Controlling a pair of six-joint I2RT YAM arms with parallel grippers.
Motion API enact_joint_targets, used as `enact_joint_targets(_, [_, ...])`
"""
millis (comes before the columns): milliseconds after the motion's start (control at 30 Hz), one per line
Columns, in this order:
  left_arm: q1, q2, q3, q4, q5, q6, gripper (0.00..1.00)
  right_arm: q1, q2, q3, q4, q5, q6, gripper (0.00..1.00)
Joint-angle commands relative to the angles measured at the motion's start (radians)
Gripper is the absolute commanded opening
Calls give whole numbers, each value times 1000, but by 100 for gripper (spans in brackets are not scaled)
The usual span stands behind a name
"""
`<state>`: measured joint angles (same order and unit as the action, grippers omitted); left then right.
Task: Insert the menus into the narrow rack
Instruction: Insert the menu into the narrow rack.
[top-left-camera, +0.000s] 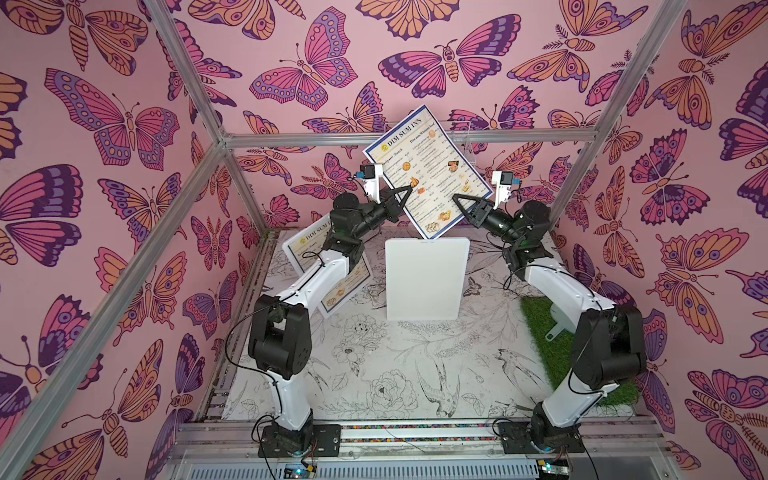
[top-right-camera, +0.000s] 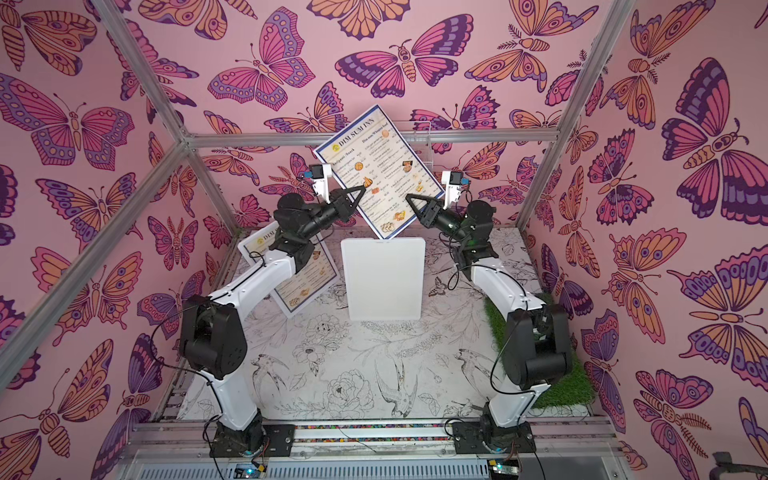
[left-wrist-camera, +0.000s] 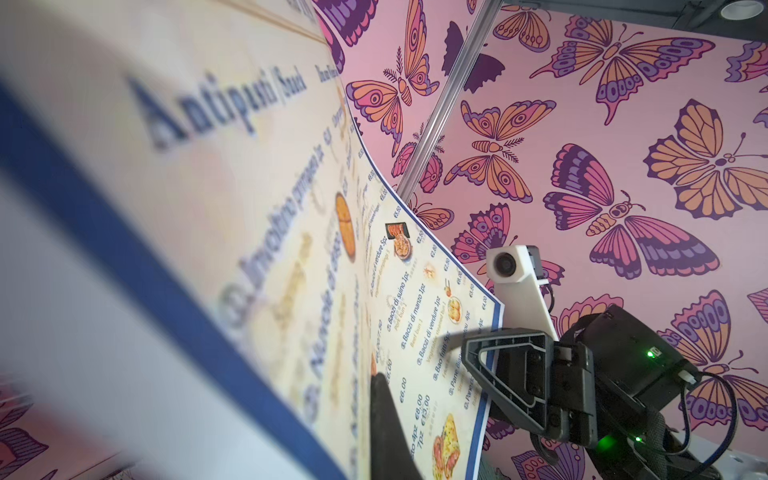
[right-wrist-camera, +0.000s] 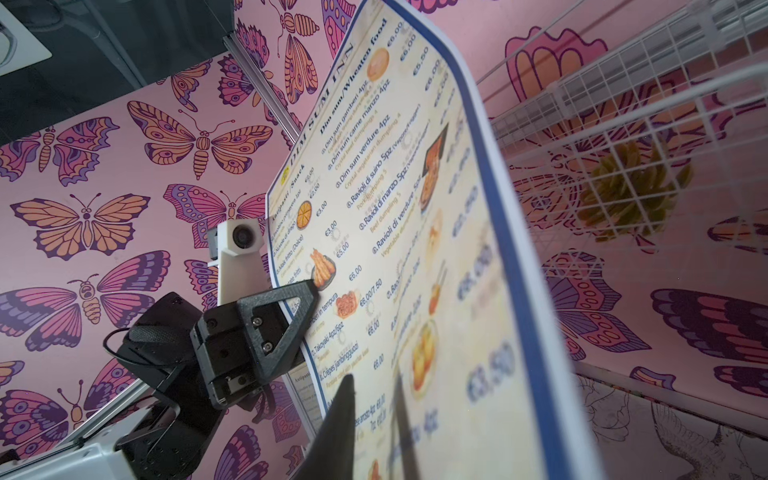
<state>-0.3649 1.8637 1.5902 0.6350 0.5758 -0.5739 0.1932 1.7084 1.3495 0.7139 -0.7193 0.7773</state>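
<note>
Mid-carry: held menu (top-left-camera: 428, 166) (thin flexible cream sheet, blue border, "DIM SUM INN" header) up in the air over the bench's (top-left-camera: 395, 374) far edge, lowest corner just above the far end of a flat white rectangular board (top-left-camera: 424, 282). Clenched on its left long edge, about midway: left gripper (top-left-camera: 409, 190), black fingers. Grasping the foot short edge near the right corner: right gripper (top-left-camera: 456, 197), jaws narrow around the sheet, clearest from the left wrist view. Long axis tilted, header end high and toward the far wall, sheet bowed between the two grips. Target, a white wire rack (right-wrist-camera: 615, 95), just beyond the right long edge, past the bench's far edge and right of centre — faint in both top views, slot direction not readable. Nearer arm: right. Probably needed next: long axis squared to the slot, then fed in edge-first. Also a second menu (top-left-camera: 332, 286), same print, flat by the bench's left edge, partly under the left arm, not yet picked up.
</note>
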Motion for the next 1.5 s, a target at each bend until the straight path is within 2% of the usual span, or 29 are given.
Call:
enact_joint_targets(0, [7, -50, -22, 28, -8, -1, 2, 13, 2, 19, 3, -16, -18, 23])
enact_joint_targets(833, [17, -127, -117, 18, -14, 37, 2, 38, 2, 7, 7, -18, -24, 24])
enact_joint_targets(1033, [29, -138, -137, 20, -2, 38, 2, 39, 6, 7, 14, -16, -21, 30])
enact_joint_targets(1200, [36, -141, -148, 20, 14, 47, 2, 39, 8, 10, 13, -19, -23, 41])
enact_joint_targets(1467, [55, -130, -130, 19, 75, 61, 2, 39, 1, 11, 2, -28, -38, 51])
